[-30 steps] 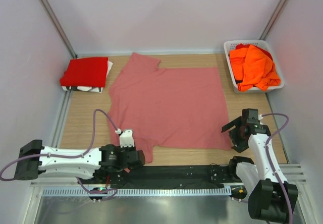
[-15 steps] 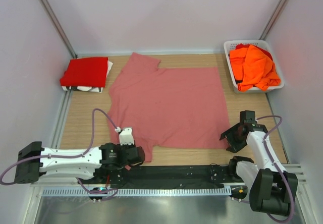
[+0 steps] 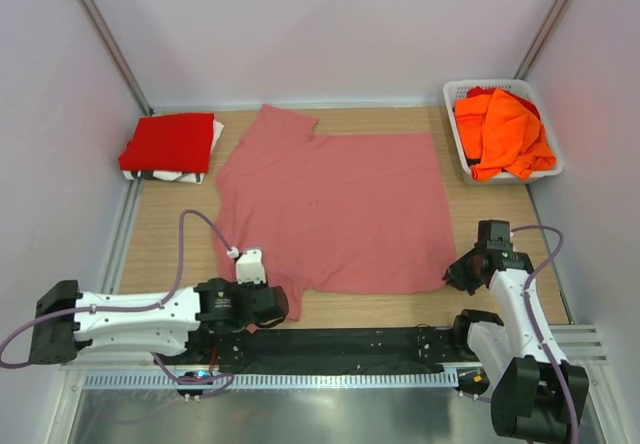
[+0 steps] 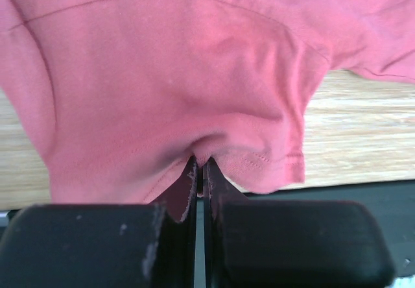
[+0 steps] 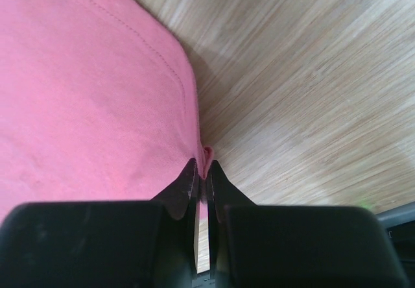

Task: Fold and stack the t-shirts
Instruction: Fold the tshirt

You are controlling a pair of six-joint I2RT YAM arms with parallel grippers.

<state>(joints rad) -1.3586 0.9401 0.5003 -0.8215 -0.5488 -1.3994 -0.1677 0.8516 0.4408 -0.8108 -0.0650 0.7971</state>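
Observation:
A dusty rose-pink t-shirt [image 3: 330,204] lies spread flat on the wooden table. My left gripper [image 3: 276,305] is at its near left sleeve. It is shut on the sleeve's hem [image 4: 214,148], and the cloth puckers at the fingertips [image 4: 200,165]. My right gripper [image 3: 455,275] is at the shirt's near right corner and is shut on the hem edge [image 5: 206,153], with a small fold of cloth pinched between the tips. A folded red t-shirt [image 3: 168,142] rests at the back left. Orange t-shirts [image 3: 505,134] are heaped in the basket.
The white lattice basket [image 3: 452,92] stands at the back right by the wall. Under the red t-shirt lies a white folded cloth [image 3: 215,136]. A black rail [image 3: 360,342] runs along the near edge between the arm bases. Bare wood [image 5: 311,93] lies right of the shirt.
My right gripper has lowered onto the pink shirt's near right corner and closed from wide open onto the hem. The left gripper has kept its grip on the sleeve.

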